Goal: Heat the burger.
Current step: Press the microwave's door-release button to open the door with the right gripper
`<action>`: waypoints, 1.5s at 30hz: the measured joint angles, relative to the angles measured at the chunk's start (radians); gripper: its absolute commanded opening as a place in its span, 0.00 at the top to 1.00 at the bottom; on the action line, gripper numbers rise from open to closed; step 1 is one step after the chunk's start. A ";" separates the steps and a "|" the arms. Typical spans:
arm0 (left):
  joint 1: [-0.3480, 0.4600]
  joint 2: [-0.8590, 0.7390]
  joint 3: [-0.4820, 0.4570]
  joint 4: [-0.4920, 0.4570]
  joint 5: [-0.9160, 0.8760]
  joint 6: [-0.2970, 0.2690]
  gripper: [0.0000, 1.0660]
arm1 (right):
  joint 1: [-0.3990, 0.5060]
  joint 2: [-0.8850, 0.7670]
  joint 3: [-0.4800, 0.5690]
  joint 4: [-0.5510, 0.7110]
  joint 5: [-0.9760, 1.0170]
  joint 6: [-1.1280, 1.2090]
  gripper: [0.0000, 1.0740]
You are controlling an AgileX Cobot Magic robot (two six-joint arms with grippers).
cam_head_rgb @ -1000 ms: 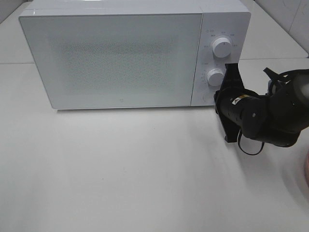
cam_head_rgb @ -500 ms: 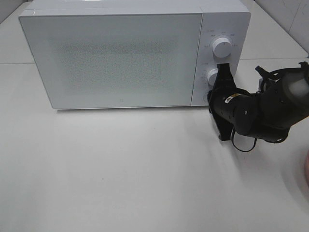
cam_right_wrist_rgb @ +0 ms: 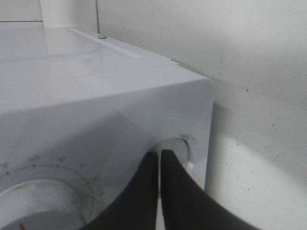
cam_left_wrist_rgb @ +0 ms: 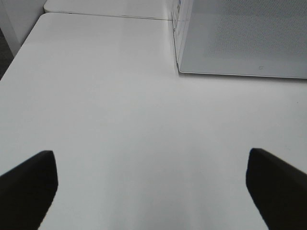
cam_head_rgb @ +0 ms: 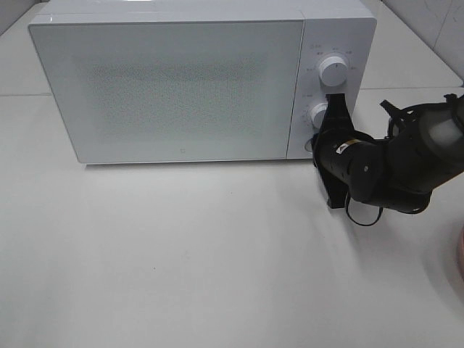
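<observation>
Burger: not in sight in any view; where it sits cannot be told.
Microwave: a white box-shaped microwave oven (cam_head_rgb: 174,87) stands at the back of the white table (cam_head_rgb: 181,254), its door with the speckled grey window closed.
Controls: on the panel right of the door, a round white upper dial (cam_head_rgb: 333,70) sits above a round white lower dial (cam_head_rgb: 322,116), which is partly covered by the right arm.
Right end effector (cam_head_rgb: 317,143): the black fingers are pressed together with nothing between them. Their tips are at the bottom corner of the control panel, below the lower dial.
Button: the right wrist view shows the joined tips at a small round white button (cam_right_wrist_rgb: 180,146) set in that corner.
Left end effector (cam_left_wrist_rgb: 153,187): outside the high camera's picture. In its wrist view the two dark fingers (cam_left_wrist_rgb: 29,187) stand wide apart over bare table, holding nothing, with the microwave's front corner ahead of them.
</observation>
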 measured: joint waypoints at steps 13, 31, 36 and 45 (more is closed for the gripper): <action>0.000 0.000 0.000 0.000 0.000 0.000 0.06 | 0.010 0.020 -0.019 0.050 -0.030 -0.034 1.00; 0.000 0.000 0.000 0.000 0.000 0.000 0.06 | 0.013 0.071 -0.054 0.061 -0.074 -0.034 1.00; 0.000 0.000 0.000 0.000 0.000 0.000 0.06 | 0.013 0.069 -0.055 0.060 -0.057 -0.034 1.00; 0.000 0.000 0.000 0.000 0.000 0.000 0.06 | 0.012 0.065 -0.065 0.049 -0.006 -0.034 1.00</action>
